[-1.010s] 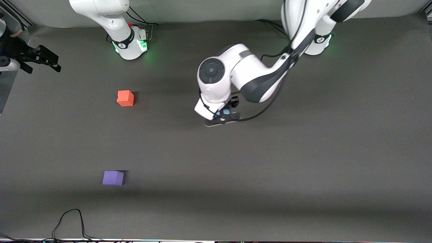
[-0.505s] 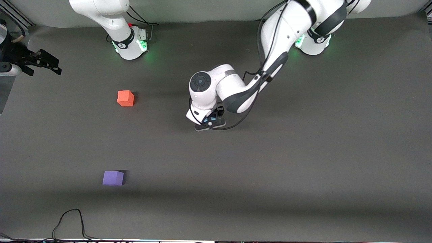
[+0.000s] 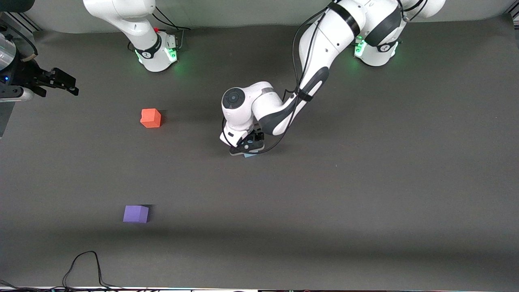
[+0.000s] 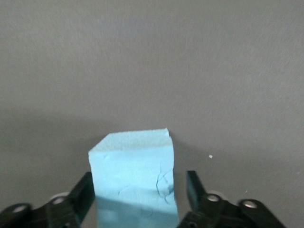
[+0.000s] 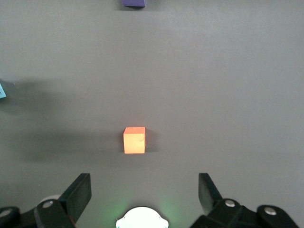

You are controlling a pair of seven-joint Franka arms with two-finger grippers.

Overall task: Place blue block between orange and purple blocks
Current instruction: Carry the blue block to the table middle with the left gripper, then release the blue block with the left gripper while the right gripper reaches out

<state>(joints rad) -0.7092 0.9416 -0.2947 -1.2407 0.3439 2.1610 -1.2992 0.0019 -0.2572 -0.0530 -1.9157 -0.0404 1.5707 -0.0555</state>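
Left end effector (image 3: 246, 148) low at mid-table, fingers spread either side of the blue block (image 4: 133, 183), not visibly clamping. Right end effector (image 5: 142, 190), wide open and empty, waits above the orange block (image 5: 134, 140).

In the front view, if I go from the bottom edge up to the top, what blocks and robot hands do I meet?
Purple block → blue block under the left gripper → orange block → right gripper, waiting at the table's edge.

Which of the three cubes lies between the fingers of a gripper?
The blue block: it sits between the left gripper's open fingers. The orange block and purple block lie alone.
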